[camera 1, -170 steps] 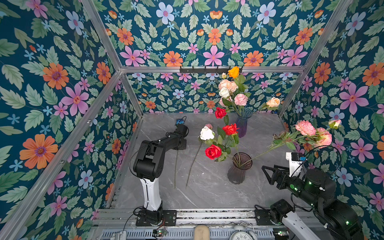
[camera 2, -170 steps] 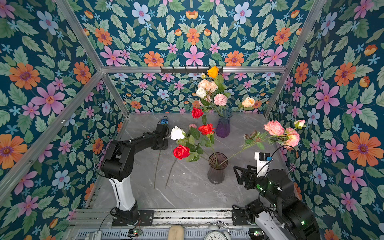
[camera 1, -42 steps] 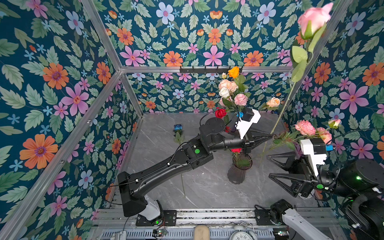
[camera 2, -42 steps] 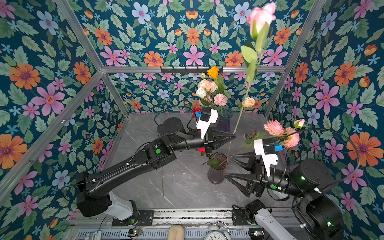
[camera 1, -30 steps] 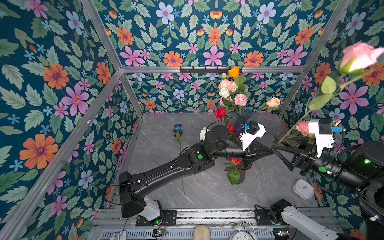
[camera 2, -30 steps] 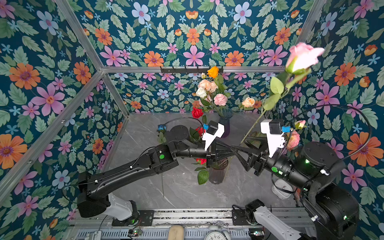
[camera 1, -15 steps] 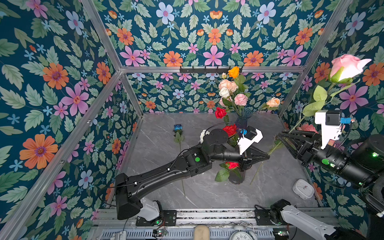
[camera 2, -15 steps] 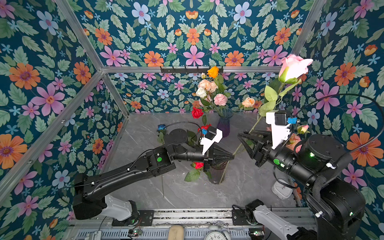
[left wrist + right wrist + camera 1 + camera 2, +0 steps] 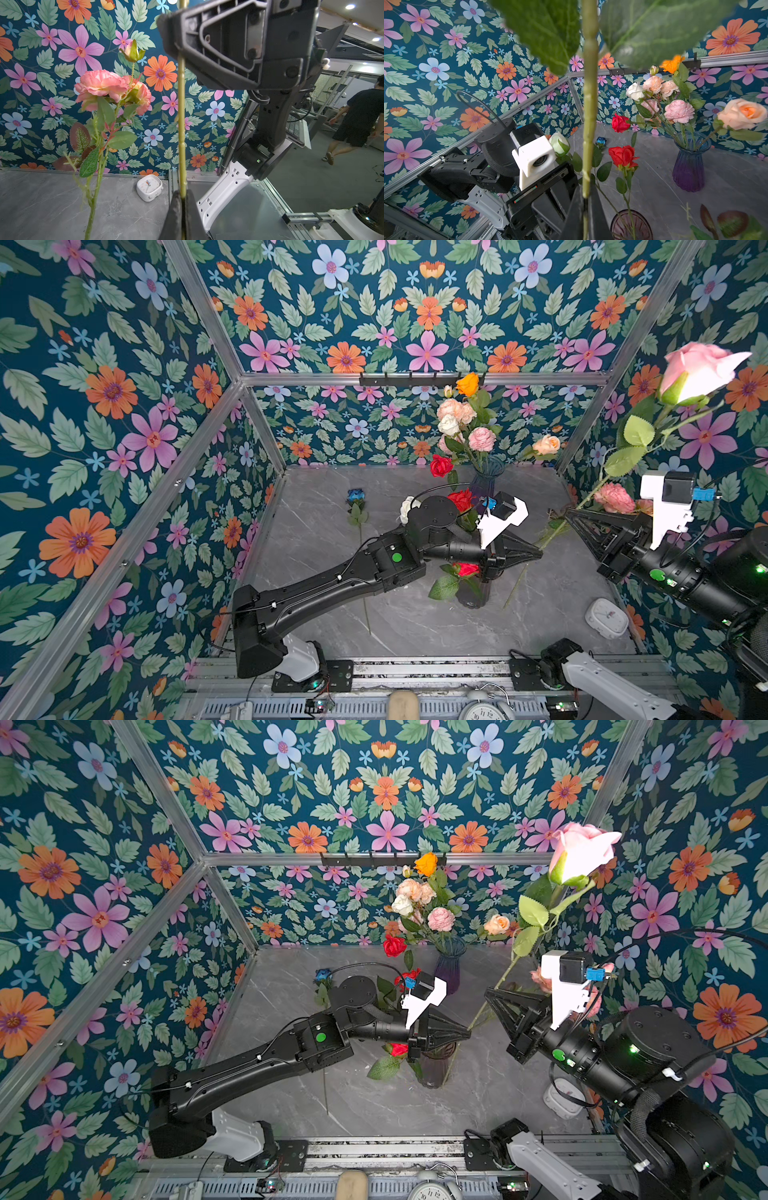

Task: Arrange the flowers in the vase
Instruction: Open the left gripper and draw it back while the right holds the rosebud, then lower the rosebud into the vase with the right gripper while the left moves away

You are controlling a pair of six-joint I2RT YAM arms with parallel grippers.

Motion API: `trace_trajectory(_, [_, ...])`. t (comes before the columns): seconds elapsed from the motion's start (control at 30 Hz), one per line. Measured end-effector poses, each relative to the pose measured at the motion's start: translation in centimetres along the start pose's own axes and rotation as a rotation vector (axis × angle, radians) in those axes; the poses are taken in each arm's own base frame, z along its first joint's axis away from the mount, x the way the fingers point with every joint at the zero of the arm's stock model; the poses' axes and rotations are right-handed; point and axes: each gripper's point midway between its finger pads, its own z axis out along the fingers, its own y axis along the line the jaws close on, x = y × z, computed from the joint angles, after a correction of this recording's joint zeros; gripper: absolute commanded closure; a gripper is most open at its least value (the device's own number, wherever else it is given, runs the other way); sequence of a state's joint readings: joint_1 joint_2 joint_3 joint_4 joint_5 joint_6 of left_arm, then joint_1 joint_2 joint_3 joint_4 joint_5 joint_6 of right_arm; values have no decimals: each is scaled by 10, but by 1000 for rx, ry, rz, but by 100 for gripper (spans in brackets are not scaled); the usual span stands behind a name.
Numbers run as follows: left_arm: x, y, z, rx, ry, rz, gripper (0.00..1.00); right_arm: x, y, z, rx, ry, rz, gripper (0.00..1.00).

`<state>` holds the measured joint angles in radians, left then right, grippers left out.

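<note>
The left gripper (image 9: pixel 535 555), clenched low on the rose (image 9: pixel 698 373) stem, hangs above the near vase (image 9: pixel 432 1071). The stem slants up rightward through the right gripper (image 9: pixel 572 512), clamped higher. Its foot dangles just right of the vase, nearer the left gripper.

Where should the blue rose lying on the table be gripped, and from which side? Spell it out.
Grip the blue rose on its bare stem below the leaves, coming straight down with jaws across it: it lies flat on the table.
</note>
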<state>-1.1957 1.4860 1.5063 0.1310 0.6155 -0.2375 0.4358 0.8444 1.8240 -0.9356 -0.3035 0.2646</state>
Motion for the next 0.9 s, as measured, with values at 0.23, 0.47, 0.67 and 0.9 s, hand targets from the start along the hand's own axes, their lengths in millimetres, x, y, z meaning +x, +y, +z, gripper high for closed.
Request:
trace_trajectory(0.23, [-2, 5, -11, -69, -1, -9, 0, 2, 0, 1, -17, -30, -14, 100])
trace_trajectory(0.47, [-81, -3, -86, -323, -199, 25, 0, 49, -13, 15, -47, -18, -74, 100])
trace_trajectory(0.67, [-115, -43, -152, -326, -365, 32, 0, 41, -8, 18, -86, -97, -131, 100])
trace_trajectory(0.9, [-123, -39, -230, -558, -513, 1, 0, 32, -11, 23, -73, -159, -197, 100])
